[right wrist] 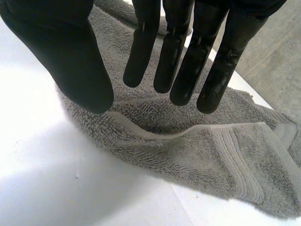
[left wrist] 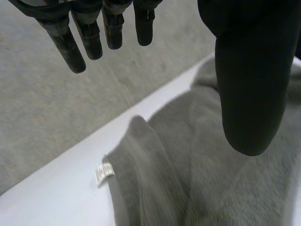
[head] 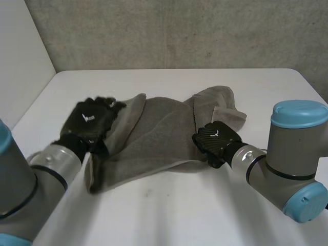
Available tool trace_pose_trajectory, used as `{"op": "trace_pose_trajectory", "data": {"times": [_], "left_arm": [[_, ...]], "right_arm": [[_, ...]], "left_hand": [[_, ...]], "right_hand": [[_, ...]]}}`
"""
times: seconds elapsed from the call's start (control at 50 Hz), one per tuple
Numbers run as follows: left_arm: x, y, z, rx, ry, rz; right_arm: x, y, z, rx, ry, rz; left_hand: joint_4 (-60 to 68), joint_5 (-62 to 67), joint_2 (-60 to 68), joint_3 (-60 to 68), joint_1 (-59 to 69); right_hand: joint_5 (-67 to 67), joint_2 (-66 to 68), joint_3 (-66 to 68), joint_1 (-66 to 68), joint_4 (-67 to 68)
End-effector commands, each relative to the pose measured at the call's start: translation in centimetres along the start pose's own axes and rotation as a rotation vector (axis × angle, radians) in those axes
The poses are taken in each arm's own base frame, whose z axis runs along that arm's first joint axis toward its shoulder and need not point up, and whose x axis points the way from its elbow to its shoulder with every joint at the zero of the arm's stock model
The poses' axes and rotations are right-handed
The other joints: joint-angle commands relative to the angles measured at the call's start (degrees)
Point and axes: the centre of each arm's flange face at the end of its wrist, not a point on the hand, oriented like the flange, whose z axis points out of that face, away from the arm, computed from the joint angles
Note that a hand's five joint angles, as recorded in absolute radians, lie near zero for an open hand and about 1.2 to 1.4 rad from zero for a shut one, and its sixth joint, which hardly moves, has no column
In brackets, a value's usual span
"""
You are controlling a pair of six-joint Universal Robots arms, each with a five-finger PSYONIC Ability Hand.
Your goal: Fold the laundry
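Left robot hand (head: 91, 123): over the left edge of the grey towel (head: 159, 136). Its fingers (left wrist: 66, 44) are straight and its thumb (left wrist: 251, 84) stands wide of them. Hand apart, nothing gripped. A small white label (left wrist: 104, 173) sticks out from the towel's hem onto the white worktop (head: 169, 205).

Grey towel: rumpled, lying mid-worktop between the two hands, with folds bunched toward its far right corner.

Right robot hand (head: 215, 141): at the towel's right side, close to the near edge. Fingers (right wrist: 181, 56) are straight and slightly spread, thumb (right wrist: 70, 61) clear of them, above a raised crease. Apart, holding nothing. Cannot tell whether the fingertips touch the cloth.
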Motion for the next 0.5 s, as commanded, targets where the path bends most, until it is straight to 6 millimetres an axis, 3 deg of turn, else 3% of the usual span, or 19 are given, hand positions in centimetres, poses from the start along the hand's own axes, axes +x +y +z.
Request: {"op": "trace_pose_trajectory", "data": {"times": [0.02,0.2,0.24,0.5], "left_arm": [[2.8,2.6,-1.9,-0.089,0.058,0.162],[2.5,4.9,-3.4,-0.207,-0.048,0.196],[2.8,5.5,-3.7,-0.232,-0.054,0.205],[3.1,8.2,-3.7,-0.307,-0.052,0.217]], "right_arm": [[0.1,0.1,0.0,-0.001,0.001,0.002],[0.0,0.3,0.1,-0.004,-0.004,0.004],[-0.1,0.3,0.1,-0.004,-0.008,0.003],[-0.4,0.6,0.1,-0.010,-0.016,0.004]], "left_hand": [[1.66,1.29,1.77,1.67,1.34],[4.35,3.98,4.46,4.36,4.03],[9.87,9.50,9.98,9.88,9.55],[13.26,12.90,13.37,13.28,12.95]], "right_hand": [[4.68,5.12,5.77,11.64,5.58],[5.01,5.46,6.10,11.98,5.92],[5.01,5.46,6.10,11.98,5.92],[4.84,5.29,5.94,11.81,5.75]]}}
